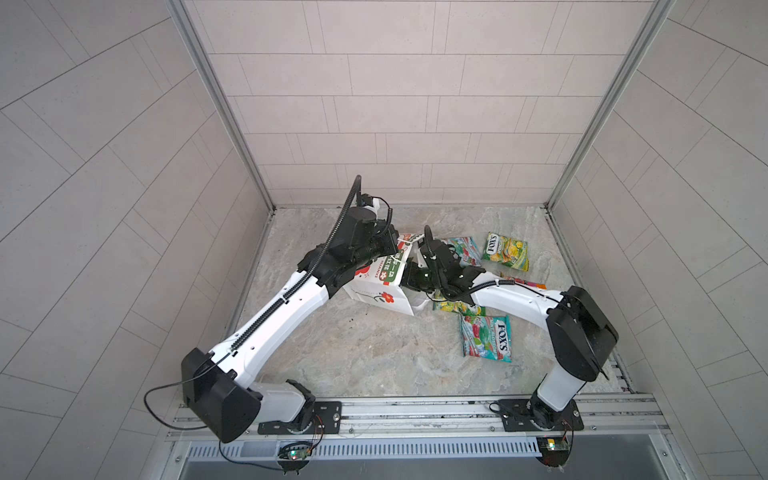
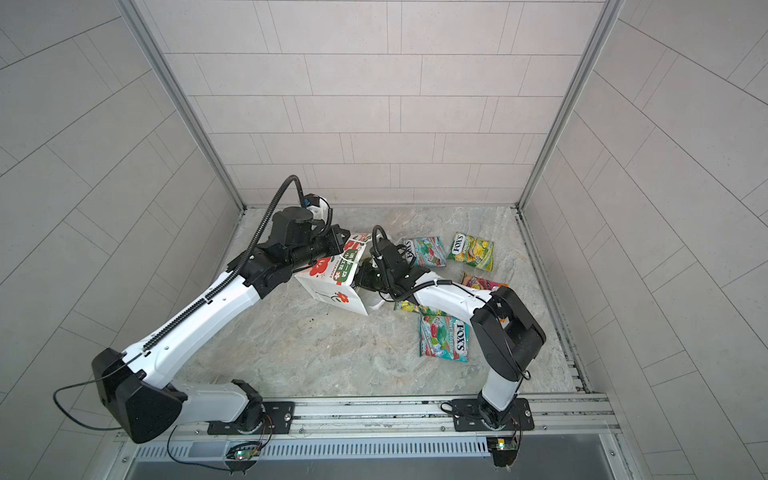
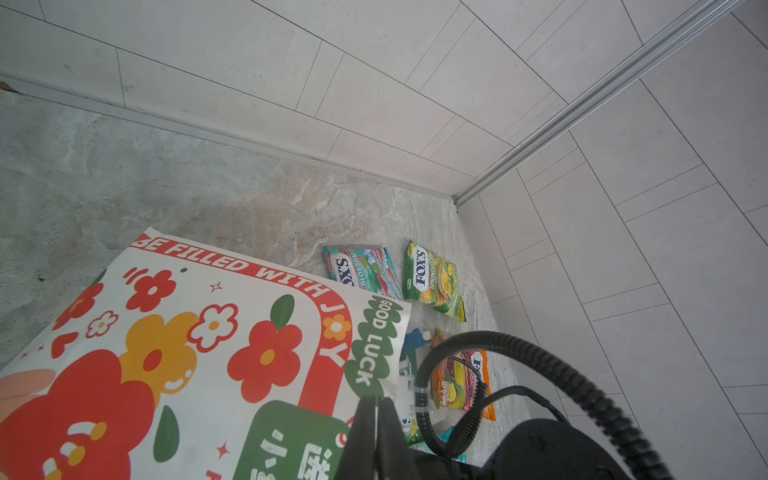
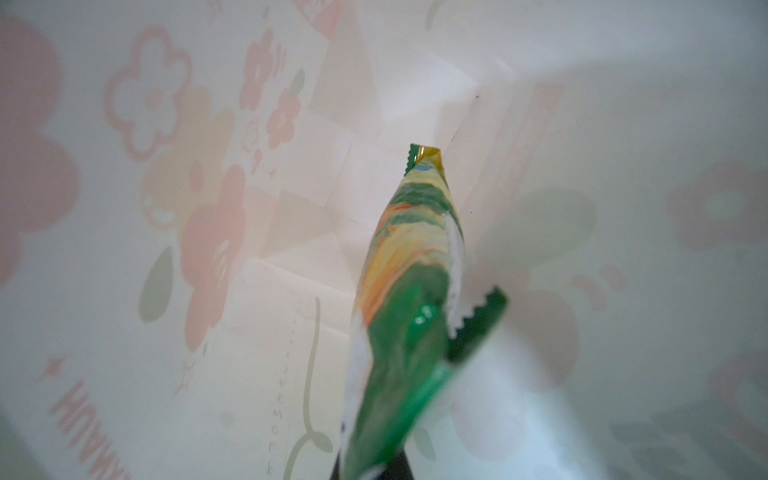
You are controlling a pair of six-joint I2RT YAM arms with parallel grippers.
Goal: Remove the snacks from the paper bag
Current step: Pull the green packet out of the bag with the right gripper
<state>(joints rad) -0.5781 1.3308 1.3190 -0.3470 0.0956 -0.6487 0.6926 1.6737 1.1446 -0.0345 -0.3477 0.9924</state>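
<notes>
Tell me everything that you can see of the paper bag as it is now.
The paper bag is white paper, printed with red and orange flowers, green leaves, a red band reading BE FILLED WITH JOY and a green GOOD LUCK label. It lies on its side on the stone-patterned table, with its mouth toward the right arm. The left gripper is shut on its upper edge near the mouth. The right gripper is inside it, shut on a green-yellow packet.

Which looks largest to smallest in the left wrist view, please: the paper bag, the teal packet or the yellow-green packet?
1. paper bag, though nearest the camera.
2. teal packet and yellow-green packet: alike, not ranked.
</notes>
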